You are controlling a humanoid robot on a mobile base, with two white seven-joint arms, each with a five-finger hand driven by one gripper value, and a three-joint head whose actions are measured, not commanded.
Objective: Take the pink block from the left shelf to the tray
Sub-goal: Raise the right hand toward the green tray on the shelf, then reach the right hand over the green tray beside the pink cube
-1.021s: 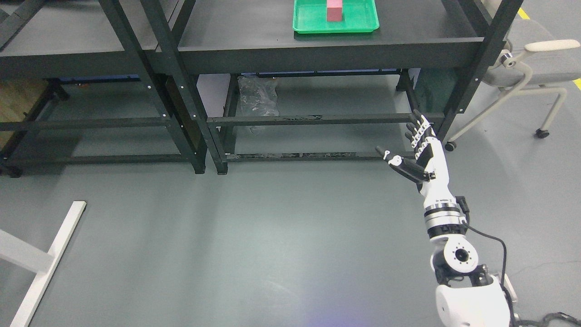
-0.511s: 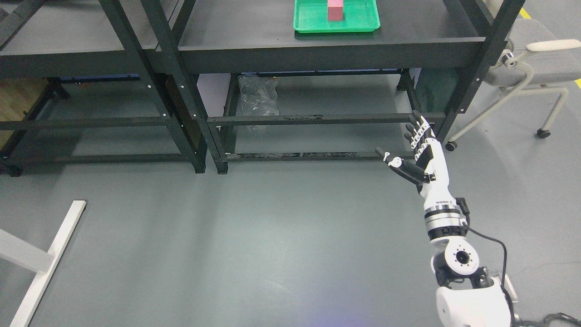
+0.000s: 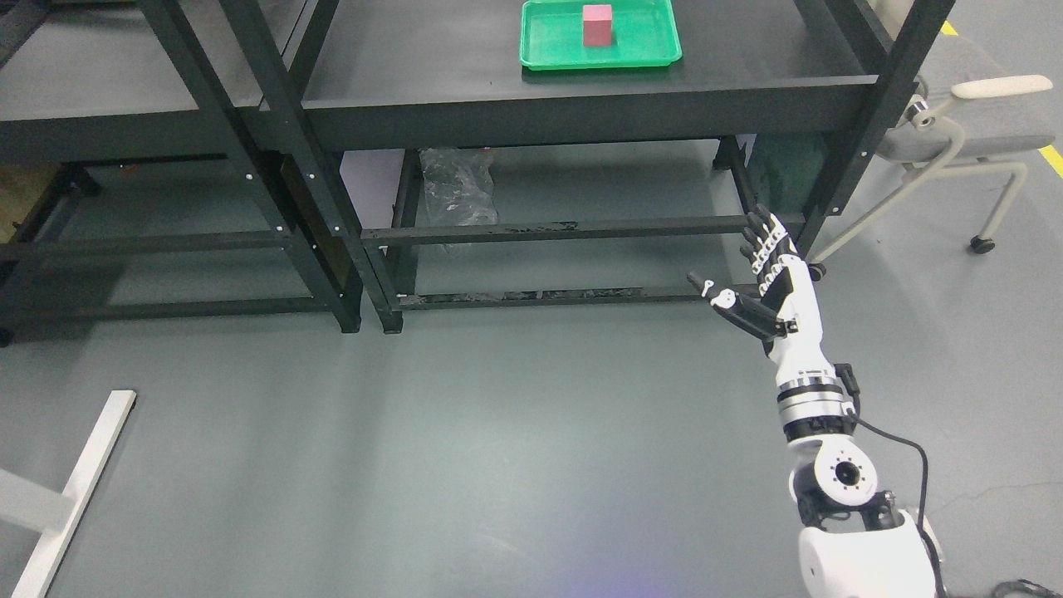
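A pink block point(image 3: 597, 25) stands upright inside the green tray point(image 3: 548, 50), which lies on the top board of the right-hand black shelf point(image 3: 465, 91). My right hand point(image 3: 751, 270) is held out low over the floor, well below and to the right of the tray. Its fingers are spread, the thumb sticks out to the left, and it holds nothing. The left arm does not show.
A second black shelf point(image 3: 124, 108) stands at the left, joined to the first. A crumpled plastic bag point(image 3: 457, 187) lies under the right shelf. An office chair point(image 3: 955, 141) stands at the right. A white frame leg point(image 3: 66, 490) crosses the lower left floor.
The whole picture has shifted left and down, so the camera has moved. My right hand keeps the same open pose. The block stays in the tray.
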